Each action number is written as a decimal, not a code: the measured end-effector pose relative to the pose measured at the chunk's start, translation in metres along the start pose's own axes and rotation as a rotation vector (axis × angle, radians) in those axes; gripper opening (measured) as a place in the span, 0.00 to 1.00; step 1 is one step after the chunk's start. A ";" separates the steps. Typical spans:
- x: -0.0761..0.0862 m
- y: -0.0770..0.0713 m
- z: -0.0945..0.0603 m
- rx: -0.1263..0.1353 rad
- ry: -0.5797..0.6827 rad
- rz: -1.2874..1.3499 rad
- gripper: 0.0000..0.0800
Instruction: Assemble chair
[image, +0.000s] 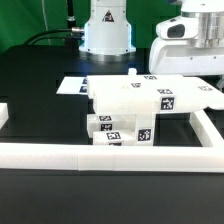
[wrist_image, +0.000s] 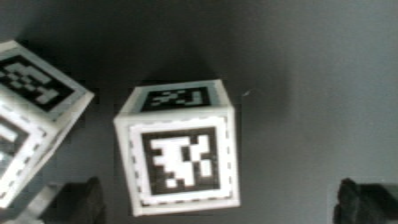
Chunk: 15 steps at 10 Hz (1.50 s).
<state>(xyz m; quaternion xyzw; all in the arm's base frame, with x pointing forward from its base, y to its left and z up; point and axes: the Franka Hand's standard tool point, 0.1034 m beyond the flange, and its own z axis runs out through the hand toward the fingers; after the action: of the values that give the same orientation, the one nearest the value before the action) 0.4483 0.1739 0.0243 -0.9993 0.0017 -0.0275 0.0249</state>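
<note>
The chair parts are chunky white pieces with black-and-white tags, clustered mid-table in the exterior view. A flat panel (image: 140, 97) rests over blocky pieces (image: 118, 127). My gripper (image: 188, 66) hangs behind the cluster's far right end, and its fingers are hard to make out there. In the wrist view a white tagged block (wrist_image: 178, 150) lies below my gripper (wrist_image: 217, 205), nearer one dark fingertip (wrist_image: 71, 200) than the other. The jaws stand wide apart, touching nothing. A second tagged piece (wrist_image: 36, 100) shows at the picture's edge.
A long white border rail (image: 110, 153) runs along the front and up the exterior view's right (image: 214, 125). The marker board (image: 73, 87) lies flat behind the parts. The arm's base (image: 108, 30) stands at the back on the black table.
</note>
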 end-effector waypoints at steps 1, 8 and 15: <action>-0.001 -0.002 0.002 -0.001 0.001 -0.001 0.81; -0.003 -0.001 0.008 -0.004 0.007 -0.012 0.81; -0.016 0.004 0.020 -0.017 0.004 -0.031 0.64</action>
<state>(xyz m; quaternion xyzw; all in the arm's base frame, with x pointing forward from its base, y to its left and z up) 0.4334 0.1706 0.0036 -0.9993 -0.0136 -0.0299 0.0160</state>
